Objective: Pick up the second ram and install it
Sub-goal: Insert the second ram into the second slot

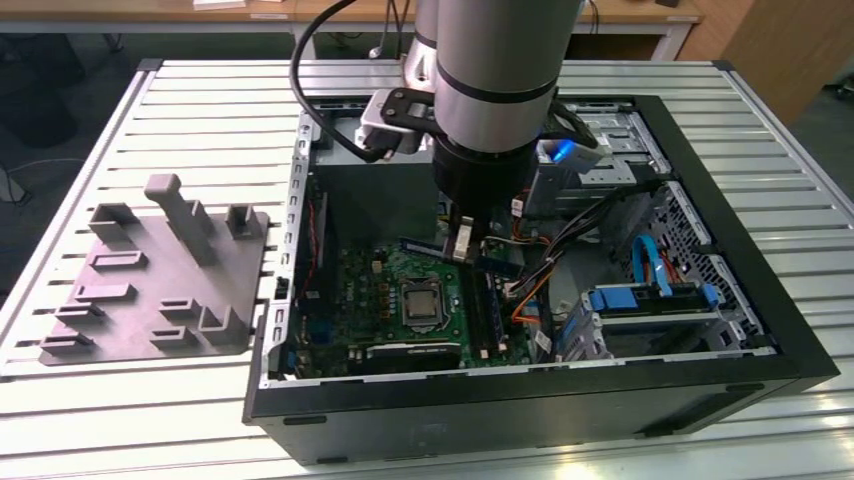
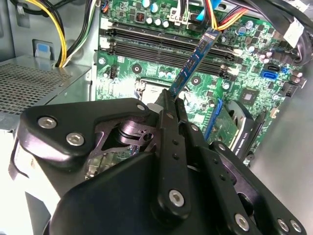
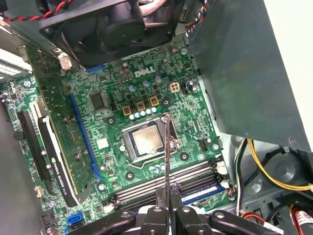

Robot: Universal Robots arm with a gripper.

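Observation:
My gripper (image 1: 461, 243) is down inside the open computer case, shut on the second ram (image 2: 195, 56), a narrow blue-green strip. In the second wrist view the ram sticks out past the fingertips (image 2: 167, 98) and hangs above the row of dark memory slots (image 2: 156, 45). In the first wrist view the ram (image 3: 167, 147) appears edge-on as a thin line over the processor socket (image 3: 146, 139), with the gripper (image 3: 167, 192) just above the slots (image 3: 146, 188). The ram is apart from the slots. In the exterior view its dark end (image 1: 420, 243) shows beside the gripper.
The green motherboard (image 1: 360, 290) lies on the case floor. The grey power-supply box (image 2: 34, 83) and yellow cables (image 2: 63, 39) sit close by. A fan (image 3: 112, 29) overhangs the board. Drive bays and cables (image 1: 641, 290) fill the exterior view's right. A grey fixture plate (image 1: 147, 290) lies outside the case.

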